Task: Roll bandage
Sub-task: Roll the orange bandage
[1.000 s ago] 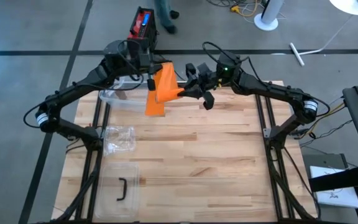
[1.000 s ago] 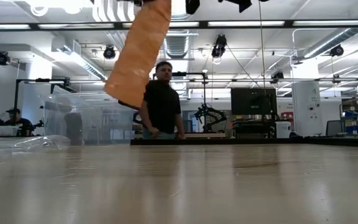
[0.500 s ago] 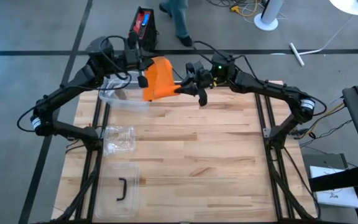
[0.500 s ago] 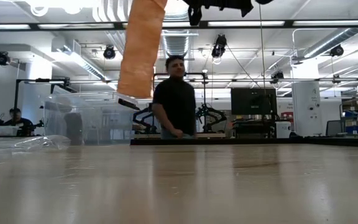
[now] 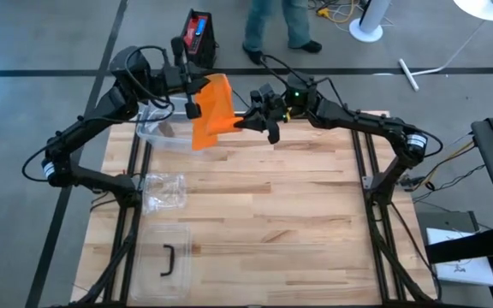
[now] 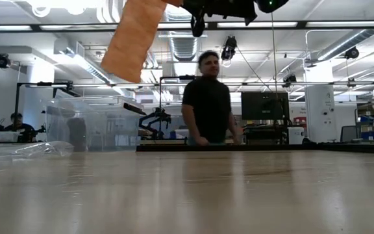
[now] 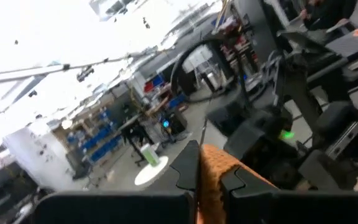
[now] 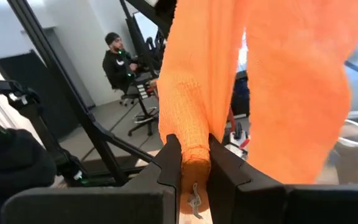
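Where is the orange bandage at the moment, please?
In the high view, the orange bandage hangs above the table's far left, pinched between the left gripper and right gripper.

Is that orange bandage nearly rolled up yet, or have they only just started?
Only started. Done: the bandage is lifted off the table. In hand: the left gripper and right gripper both pinch it, and it hangs flat and loose. Left: all the rolling; no roll shows yet.

Overhead straight down, low level across table, 2 close, perhaps tilted wrist views
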{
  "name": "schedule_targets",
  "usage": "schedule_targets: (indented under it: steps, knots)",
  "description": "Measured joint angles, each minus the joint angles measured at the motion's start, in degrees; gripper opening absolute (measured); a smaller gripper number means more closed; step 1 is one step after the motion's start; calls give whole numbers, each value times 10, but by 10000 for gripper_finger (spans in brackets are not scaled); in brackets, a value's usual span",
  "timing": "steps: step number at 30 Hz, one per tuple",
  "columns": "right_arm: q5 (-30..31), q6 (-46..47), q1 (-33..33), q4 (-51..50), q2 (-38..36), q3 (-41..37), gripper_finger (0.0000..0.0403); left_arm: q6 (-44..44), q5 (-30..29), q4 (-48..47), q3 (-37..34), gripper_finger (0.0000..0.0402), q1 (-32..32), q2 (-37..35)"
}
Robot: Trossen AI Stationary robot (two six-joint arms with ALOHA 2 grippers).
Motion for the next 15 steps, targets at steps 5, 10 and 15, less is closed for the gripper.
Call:
schedule_targets:
  steps: [5,10,15]
  knots:
    - [-8,21,5,49,14,-1,39,23,12,3,8,0,-2,-1]
    - [-45,23,15,116,11,-4,39,23,-3,-1,-6,0,14,4]
    - [-50,14,18,121,-11,-4,39,14,-38,-11,-37,0,19,9]
